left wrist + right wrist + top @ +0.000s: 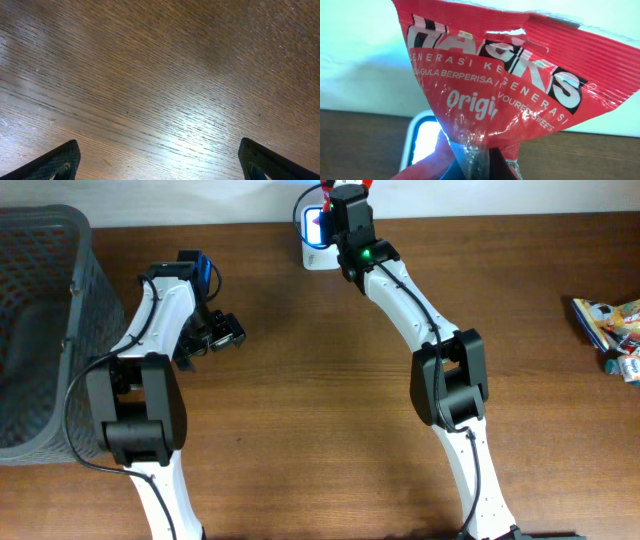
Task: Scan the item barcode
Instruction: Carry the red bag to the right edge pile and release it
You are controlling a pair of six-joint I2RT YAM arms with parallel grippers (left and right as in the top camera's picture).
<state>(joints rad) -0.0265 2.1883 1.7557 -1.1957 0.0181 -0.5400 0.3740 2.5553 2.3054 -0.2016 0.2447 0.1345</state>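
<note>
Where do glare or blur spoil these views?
Left wrist: a pale sheen washes out the grain on the brown wooden table. Right wrist: the red crinkled sweets packet is close and slightly soft; the white-rimmed lit screen behind it is blown out. Overhead: even light, sharp.

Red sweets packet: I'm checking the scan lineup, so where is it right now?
In the right wrist view the red sweets packet is pinched in the right pincer, held over the white scanner at the far edge of the table.
</note>
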